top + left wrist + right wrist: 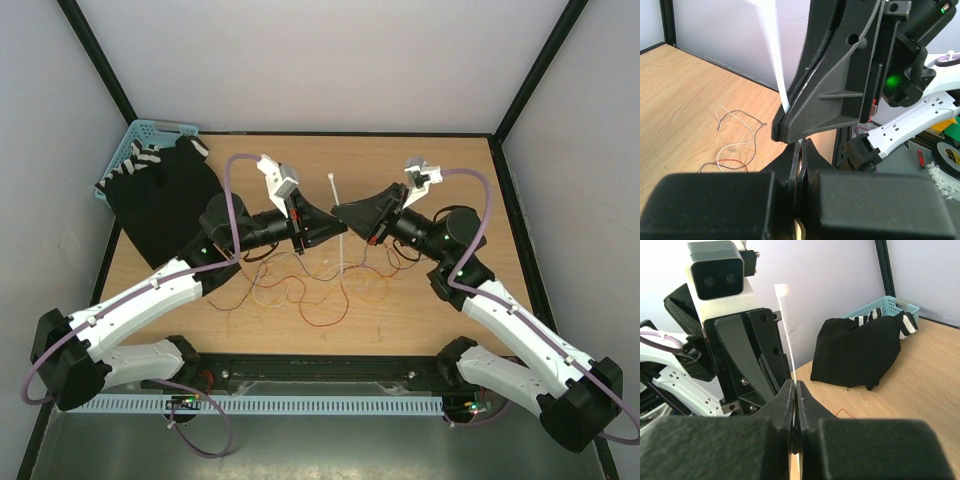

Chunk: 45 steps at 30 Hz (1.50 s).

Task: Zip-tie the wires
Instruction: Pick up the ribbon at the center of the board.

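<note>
Bright even light, soft shadows, blurred wrist-view foregrounds, mild overexposure

I see a whitish zip tie (333, 192), red, orange, brown and white wires (322, 292), a pale wood-grain tabletop (420, 322), a black cloth (165, 205) and a turquoise lattice basket (142, 129).

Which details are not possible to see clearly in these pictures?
Lower end of zip tie: top view, too thin among the wires.
Whether left fingers pinch the zip tie: left wrist view, right fingers cover it.
Contents of basket: top view, black cloth covers them.
</note>
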Each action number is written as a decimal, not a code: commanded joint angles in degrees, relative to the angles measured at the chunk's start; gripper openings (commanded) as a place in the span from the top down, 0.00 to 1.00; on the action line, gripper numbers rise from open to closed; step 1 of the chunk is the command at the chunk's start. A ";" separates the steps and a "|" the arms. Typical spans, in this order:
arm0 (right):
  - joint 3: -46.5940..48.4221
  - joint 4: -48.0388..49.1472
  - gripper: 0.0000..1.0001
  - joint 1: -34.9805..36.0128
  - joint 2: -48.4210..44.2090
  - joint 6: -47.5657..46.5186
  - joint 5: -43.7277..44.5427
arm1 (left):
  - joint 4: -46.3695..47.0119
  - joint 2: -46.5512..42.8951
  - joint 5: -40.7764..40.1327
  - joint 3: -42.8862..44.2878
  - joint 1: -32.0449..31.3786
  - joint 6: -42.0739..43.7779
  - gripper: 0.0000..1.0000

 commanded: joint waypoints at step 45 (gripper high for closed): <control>-1.38 4.17 1.00 2.02 0.09 -0.10 -5.84 | 12.81 -2.36 4.86 2.07 6.65 -7.17 0.51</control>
